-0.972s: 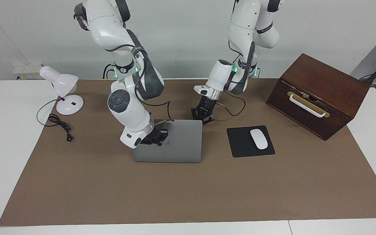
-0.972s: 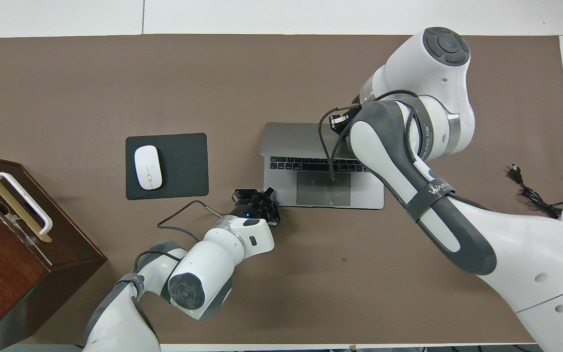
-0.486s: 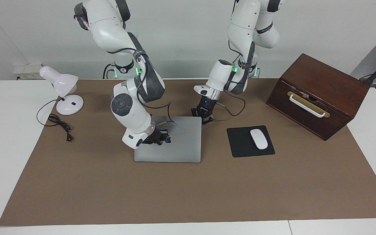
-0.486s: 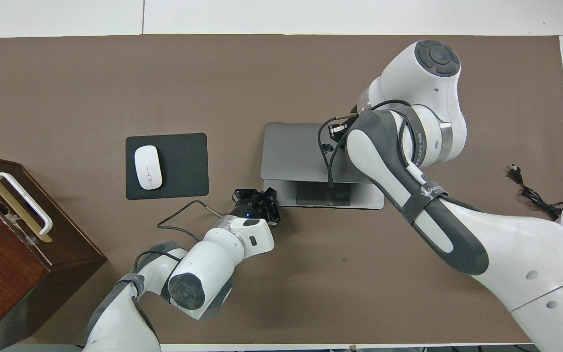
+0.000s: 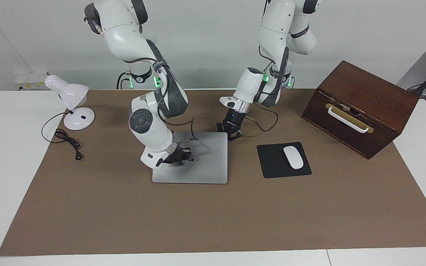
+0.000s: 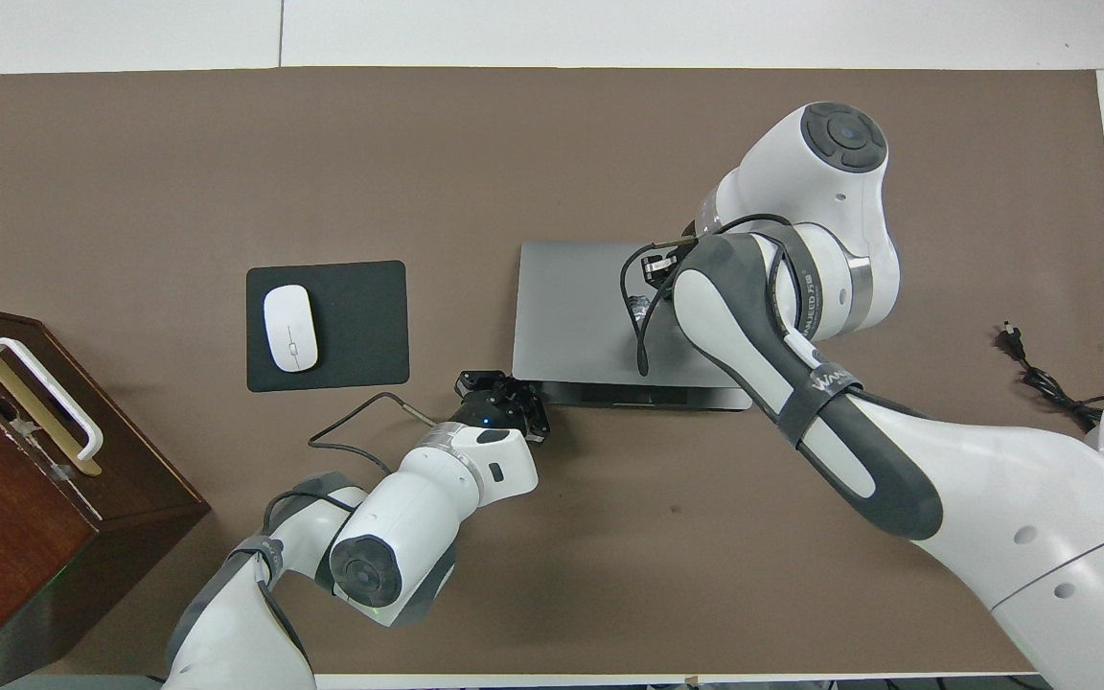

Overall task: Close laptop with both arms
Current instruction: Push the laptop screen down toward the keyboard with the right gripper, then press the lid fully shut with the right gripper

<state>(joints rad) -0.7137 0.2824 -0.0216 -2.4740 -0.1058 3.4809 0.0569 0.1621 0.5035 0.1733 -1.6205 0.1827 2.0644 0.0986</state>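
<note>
A: Right gripper first. It's down on the lid of the laptop, toward the right arm's end of it. Black fingers bunched on the metal; whether they are spread or pinched, I cannot tell. In the overhead view the right arm's own forearm covers most of it.

B: Noted. Left gripper?

A: At the laptop's corner nearest the robots, toward the left arm's end. Tips at or just beside the base edge. Contact not clear from either view. Finger gap cannot be read either. Nothing seen held.

B: Laptop position?

A: Mid-table on the brown mat, between the two arms. Lid almost down. The overhead view shows only a thin dark strip of deck along the edge nearest the robots. Keyboard hidden under the lid. No logo made out.

B: Containers?

A: One. Dark wooden box with a white handle, at the left arm's end of the table. It is shut; contents not visible. Cut off by the frame edge in the overhead view.

B: Rest of the table?

A: Black mouse pad beside the laptop, white mouse on it. White desk lamp at the right arm's end, its black cord loose on the mat, plug lying free.
</note>
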